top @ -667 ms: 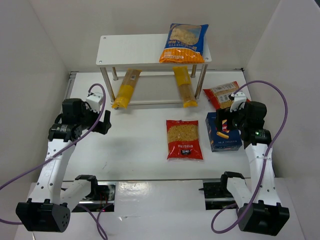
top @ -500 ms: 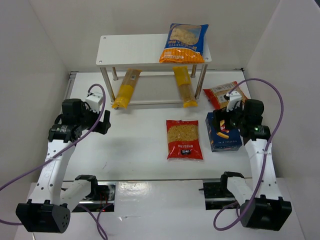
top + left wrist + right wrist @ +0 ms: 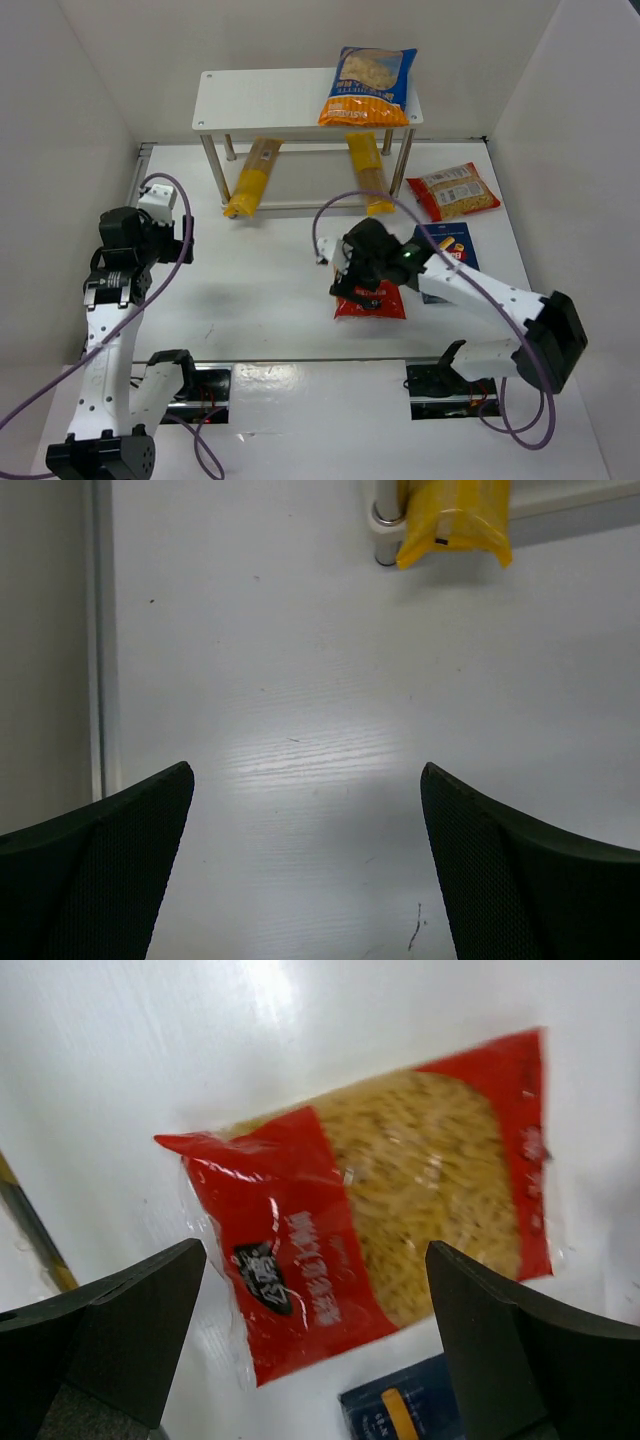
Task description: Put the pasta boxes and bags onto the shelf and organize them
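The white shelf (image 3: pixel 260 100) stands at the back with the orange-and-blue bag (image 3: pixel 370 85) on its top board. Two yellow spaghetti bags (image 3: pixel 252 177) (image 3: pixel 367 172) lie on its lower level. One red bag (image 3: pixel 455 190) lies at the right. Another red bag (image 3: pixel 400 1200) lies flat mid-table, and my right gripper (image 3: pixel 315 1255) hovers open above its lower end (image 3: pixel 385 305). The dark blue pasta box (image 3: pixel 455 245) lies just right of it, partly under the right arm. My left gripper (image 3: pixel 305 780) is open over bare table, near the left spaghetti bag's end (image 3: pixel 455 520).
White walls close in the table on the left, right and back. A shelf leg (image 3: pixel 385 520) stands beside the left spaghetti bag's end. A table seam (image 3: pixel 100 630) runs along the left edge. Purple cables loop from both arms.
My right arm has swung left from over the blue box to above the central red bag. My left arm has drawn back to the left and turned downward.
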Available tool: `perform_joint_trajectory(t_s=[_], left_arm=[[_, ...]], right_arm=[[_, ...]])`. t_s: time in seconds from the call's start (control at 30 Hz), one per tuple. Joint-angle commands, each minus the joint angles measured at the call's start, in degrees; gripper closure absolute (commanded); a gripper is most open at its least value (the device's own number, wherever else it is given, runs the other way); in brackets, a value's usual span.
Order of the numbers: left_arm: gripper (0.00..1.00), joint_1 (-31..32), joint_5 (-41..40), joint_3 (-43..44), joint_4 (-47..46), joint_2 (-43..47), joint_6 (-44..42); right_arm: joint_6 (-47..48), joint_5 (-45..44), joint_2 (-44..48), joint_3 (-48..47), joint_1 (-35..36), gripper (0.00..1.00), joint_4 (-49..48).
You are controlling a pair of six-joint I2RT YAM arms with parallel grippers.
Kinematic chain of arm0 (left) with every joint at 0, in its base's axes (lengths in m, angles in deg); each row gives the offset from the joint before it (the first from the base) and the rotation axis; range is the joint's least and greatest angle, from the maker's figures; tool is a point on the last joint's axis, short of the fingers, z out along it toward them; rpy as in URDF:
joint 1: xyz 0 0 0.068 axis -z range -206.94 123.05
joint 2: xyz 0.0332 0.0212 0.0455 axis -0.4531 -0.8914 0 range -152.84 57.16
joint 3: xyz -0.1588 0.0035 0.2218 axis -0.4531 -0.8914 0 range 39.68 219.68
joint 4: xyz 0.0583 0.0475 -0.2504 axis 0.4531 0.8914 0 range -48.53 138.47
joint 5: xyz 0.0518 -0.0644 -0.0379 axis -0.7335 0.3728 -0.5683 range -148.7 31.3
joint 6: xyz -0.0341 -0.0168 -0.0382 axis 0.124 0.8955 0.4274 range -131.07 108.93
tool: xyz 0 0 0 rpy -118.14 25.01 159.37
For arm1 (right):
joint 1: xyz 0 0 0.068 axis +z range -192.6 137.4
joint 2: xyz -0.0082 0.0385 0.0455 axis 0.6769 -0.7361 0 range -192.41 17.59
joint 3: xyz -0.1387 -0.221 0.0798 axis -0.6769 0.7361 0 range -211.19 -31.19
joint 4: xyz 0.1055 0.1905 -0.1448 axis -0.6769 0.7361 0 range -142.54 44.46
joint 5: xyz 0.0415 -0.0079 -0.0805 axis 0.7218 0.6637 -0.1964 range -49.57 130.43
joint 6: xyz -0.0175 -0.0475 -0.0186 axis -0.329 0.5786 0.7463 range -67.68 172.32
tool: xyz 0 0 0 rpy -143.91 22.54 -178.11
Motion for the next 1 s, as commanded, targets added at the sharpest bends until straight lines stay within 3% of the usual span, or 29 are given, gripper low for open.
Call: perform_joint_trajectory(t_s=[0.0, 0.07, 0.2, 0.4, 0.73, 0.97], left_arm=[[0.0, -2.5, -2.7, -1.1, -3.9, 1.7, 1.7], [0.0, -4.2, -2.7, -1.1, -3.9, 2.3, 1.7], [0.0, -5.6, -2.7, -1.6, -4.5, 2.8, 1.7], [0.0, -6.2, -2.7, -1.6, -4.5, 2.3, 1.7], [0.0, -6.2, -2.2, -1.6, -4.5, 1.8, 1.7], [0.0, -6.2, -1.6, -2.1, -4.5, 1.8, 1.7]], right_arm=[[3.2, -9.9, -5.4, 2.9, 9.0, 0.01, -4.0], [3.9, -14.3, -9.3, 4.0, 13.4, 0.01, -6.8], [5.9, -13.3, -14.2, 4.8, 14.7, 0.01, -8.1], [7.6, -17.0, -13.5, 7.3, 18.3, 0.01, -10.5], [7.6, -30.4, -14.6, 10.7, 18.8, 0.01, -15.4], [6.5, -33.9, -20.6, 11.8, 19.9, 0.01, -17.9]])
